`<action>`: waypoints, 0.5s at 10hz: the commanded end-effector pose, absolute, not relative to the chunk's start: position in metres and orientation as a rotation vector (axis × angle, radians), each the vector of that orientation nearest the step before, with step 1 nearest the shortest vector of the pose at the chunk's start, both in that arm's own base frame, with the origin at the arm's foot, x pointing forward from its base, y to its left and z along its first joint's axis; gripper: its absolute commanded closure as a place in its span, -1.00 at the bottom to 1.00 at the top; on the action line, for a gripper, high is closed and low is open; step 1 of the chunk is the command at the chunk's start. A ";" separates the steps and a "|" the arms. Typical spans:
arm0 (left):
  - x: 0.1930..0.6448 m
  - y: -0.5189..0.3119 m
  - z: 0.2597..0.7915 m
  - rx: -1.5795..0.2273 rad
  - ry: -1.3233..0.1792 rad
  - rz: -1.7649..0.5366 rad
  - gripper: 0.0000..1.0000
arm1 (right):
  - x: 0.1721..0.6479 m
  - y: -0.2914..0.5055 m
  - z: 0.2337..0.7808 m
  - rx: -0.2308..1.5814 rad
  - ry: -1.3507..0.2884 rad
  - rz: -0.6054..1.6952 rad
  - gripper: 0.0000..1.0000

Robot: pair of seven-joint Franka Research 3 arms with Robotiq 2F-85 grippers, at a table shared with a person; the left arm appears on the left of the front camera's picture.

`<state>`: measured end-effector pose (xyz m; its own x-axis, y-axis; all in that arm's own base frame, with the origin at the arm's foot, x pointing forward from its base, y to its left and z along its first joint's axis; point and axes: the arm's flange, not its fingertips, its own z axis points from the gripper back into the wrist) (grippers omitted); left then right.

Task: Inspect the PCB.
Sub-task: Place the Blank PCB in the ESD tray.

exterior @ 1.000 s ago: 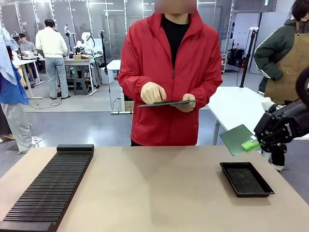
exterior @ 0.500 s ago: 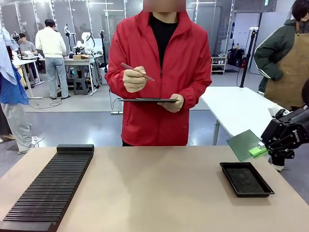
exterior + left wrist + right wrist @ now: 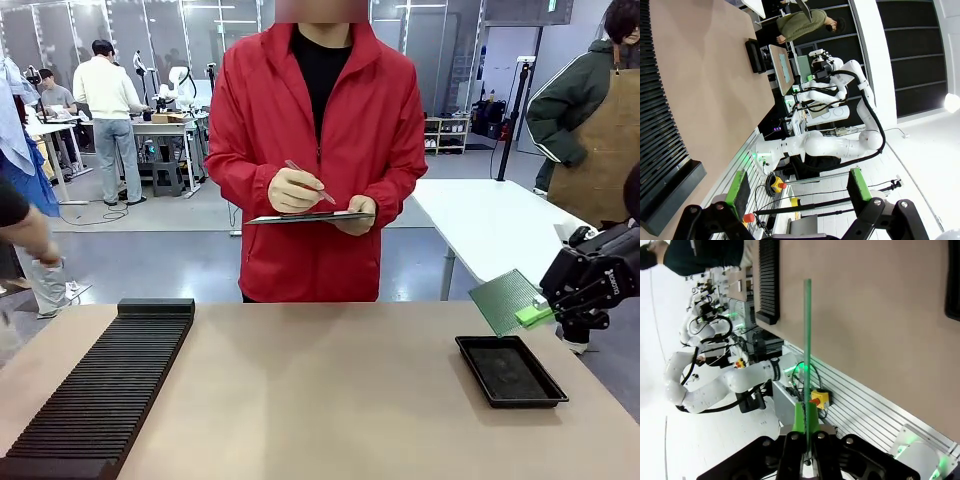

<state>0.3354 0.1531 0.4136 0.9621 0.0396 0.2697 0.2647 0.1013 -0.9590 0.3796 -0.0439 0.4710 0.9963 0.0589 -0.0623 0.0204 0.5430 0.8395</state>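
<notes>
Matt tan tabletop (image 3: 330, 400), smooth and evenly lit, no glare. The PCB (image 3: 505, 300) shows dull green with a fine speckled grain, thin as card edge-on at the right wrist. The black tray (image 3: 510, 370) looks like matt plastic, the ribbed black rack (image 3: 100, 390) likewise. The right tool (image 3: 535, 315) is black with bright green pads (image 3: 799, 421), faintly rubbery. The person's red jacket (image 3: 315, 150) has a soft sheen.
</notes>
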 end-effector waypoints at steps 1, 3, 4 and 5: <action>0.333 0.153 0.414 -1.470 -0.245 -0.173 -1.00 | 0.403 -0.052 0.439 0.918 0.091 0.025 0.95; 0.333 0.153 0.414 -1.470 -0.245 -0.173 -1.00 | 0.412 -0.063 0.414 0.869 0.099 0.068 0.95; 0.333 0.153 0.414 -1.470 -0.245 -0.173 -1.00 | 0.420 -0.067 0.403 0.844 0.078 0.057 0.95; 0.333 0.153 0.414 -1.470 -0.245 -0.173 -1.00 | 0.428 -0.069 0.394 0.827 0.060 0.066 0.95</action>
